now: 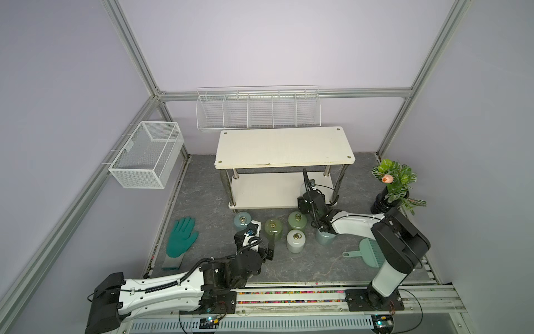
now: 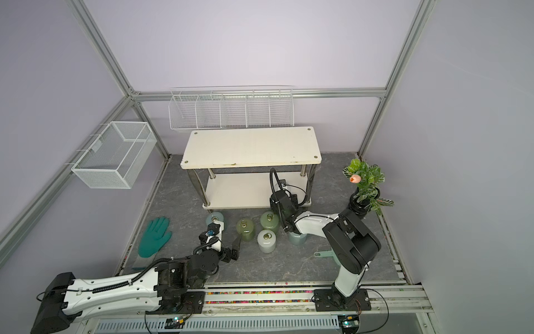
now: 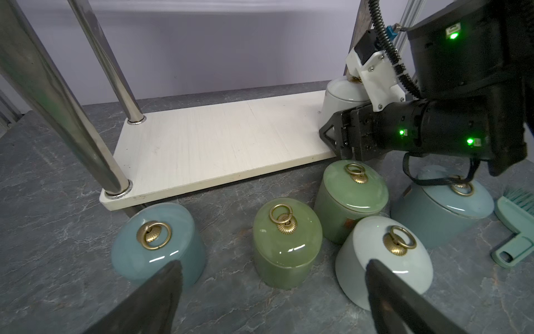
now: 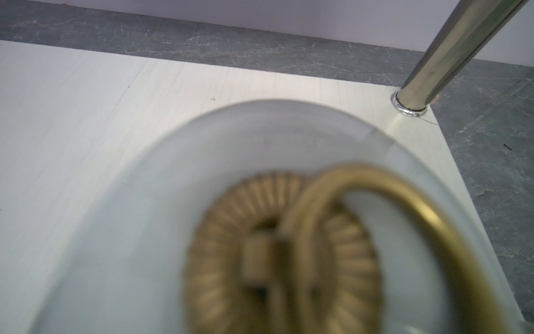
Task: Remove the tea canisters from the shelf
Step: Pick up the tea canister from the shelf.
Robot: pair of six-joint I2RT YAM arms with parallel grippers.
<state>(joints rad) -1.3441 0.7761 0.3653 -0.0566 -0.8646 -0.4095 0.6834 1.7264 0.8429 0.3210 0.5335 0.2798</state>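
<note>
One shelf (image 1: 284, 147) of two boards stands on the worktop (image 1: 202, 202). There are six tea canisters (image 1: 295, 241). Five sit on the worktop before the shelf: two blue, two green, one white. The second white canister (image 3: 338, 95) stands at the right end of the lower board (image 1: 265, 191), with the fingers of the right gripper (image 3: 329, 133) closed on it. The fingers of the left gripper (image 3: 273, 263) gape wide, just short of a green canister (image 1: 273, 230).

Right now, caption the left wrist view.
Five canisters stand off the shelf; right gripper grips the last white canister on it.
</note>
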